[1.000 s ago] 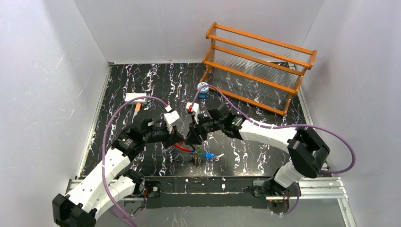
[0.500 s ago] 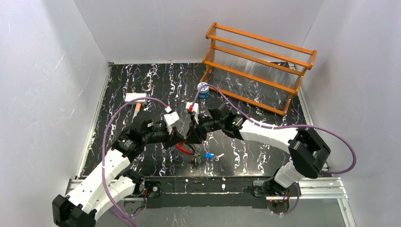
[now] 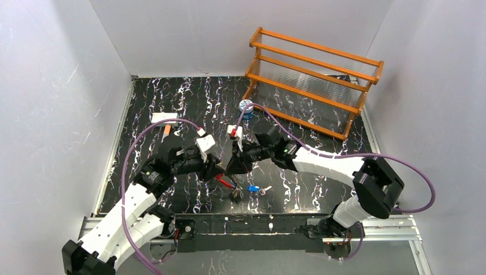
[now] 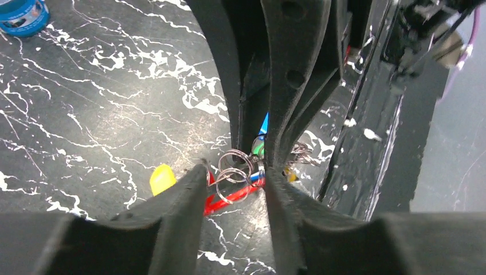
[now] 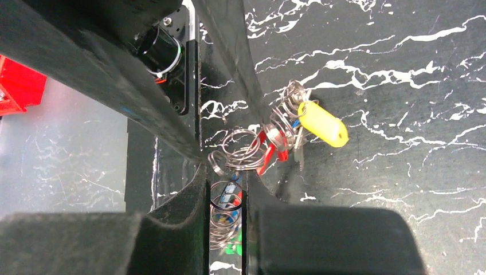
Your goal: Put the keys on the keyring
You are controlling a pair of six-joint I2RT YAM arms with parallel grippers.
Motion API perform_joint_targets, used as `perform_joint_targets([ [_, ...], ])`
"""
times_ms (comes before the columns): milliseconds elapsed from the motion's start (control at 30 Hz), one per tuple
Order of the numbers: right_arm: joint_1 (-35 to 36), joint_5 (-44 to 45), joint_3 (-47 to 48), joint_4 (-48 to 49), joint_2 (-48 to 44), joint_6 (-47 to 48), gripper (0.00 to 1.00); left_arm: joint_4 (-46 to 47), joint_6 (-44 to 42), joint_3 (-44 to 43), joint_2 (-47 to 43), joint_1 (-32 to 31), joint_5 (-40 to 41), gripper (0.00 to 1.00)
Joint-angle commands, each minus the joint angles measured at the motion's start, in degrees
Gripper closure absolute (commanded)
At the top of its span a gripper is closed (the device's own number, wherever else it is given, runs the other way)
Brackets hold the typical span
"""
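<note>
Both grippers meet over a tangle of keys near the table's front edge. My left gripper (image 4: 235,172) (image 3: 219,170) stands open, its fingertips on either side of silver split rings (image 4: 235,172) and a red band (image 4: 238,195). A yellow key head (image 4: 163,179) lies just to their left. My right gripper (image 5: 226,175) (image 3: 231,167) is closed to a narrow gap with a stack of the keys' rings (image 5: 226,212) filling it. More rings, the red band (image 5: 265,154) and a yellow key (image 5: 322,124) lie just past its tips. A blue key (image 3: 252,188) lies on the table. The large keyring is hidden in this tangle.
A small blue-and-white tin (image 3: 246,106) stands behind the grippers, with an orange wooden rack (image 3: 312,80) at the back right. A white and orange object (image 3: 165,120) lies at the back left. The table's metal front rail (image 3: 269,226) runs close below the keys.
My left gripper, shut a second ago, has opened. The right gripper's fingers have closed in on the rings. Both arms have stayed almost in place.
</note>
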State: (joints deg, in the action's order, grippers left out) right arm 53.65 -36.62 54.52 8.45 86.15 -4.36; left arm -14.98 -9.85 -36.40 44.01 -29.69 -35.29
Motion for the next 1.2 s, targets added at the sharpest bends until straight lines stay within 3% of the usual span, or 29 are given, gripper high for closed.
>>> perform_joint_targets([
  [0,-0.97,-0.53,-2.06,5.10,-3.83,-1.43,0.99,2.38,1.76,-0.14,-4.64,-0.10,3.29,0.53],
  [100,-3.51,-3.46,-4.23,8.10,-4.55,-4.36,0.99,6.51,4.56,2.15,-8.37,-0.10,6.20,0.46],
  [267,-7.53,-9.13,-7.43,13.33,-5.60,-9.60,0.99,16.54,13.18,7.43,-12.28,-0.10,7.06,0.44],
  [467,-11.50,-12.77,-11.69,20.67,-6.62,-15.82,0.99,36.53,26.50,16.71,-12.27,-0.11,3.56,0.56],
  [633,-13.75,-10.94,-16.26,28.45,-9.14,-19.87,0.99,52.14,35.68,23.02,-8.75,-0.45,1.86,0.66],
  [767,-14.96,-6.49,-18.18,30.07,-11.97,-21.68,0.99,57.74,37.29,25.01,-6.38,-3.45,2.40,0.69],
  [1000,-16.01,-2.38,-16.19,23.75,-12.19,-24.17,0.99,63.36,33.68,26.66,0.54,-16.13,11.39,0.75],
  [1167,-17.19,-1.49,-15.68,21.62,-11.24,-27.27,0.99,65.86,32.91,26.32,5.09,-18.83,15.08,0.77],
])
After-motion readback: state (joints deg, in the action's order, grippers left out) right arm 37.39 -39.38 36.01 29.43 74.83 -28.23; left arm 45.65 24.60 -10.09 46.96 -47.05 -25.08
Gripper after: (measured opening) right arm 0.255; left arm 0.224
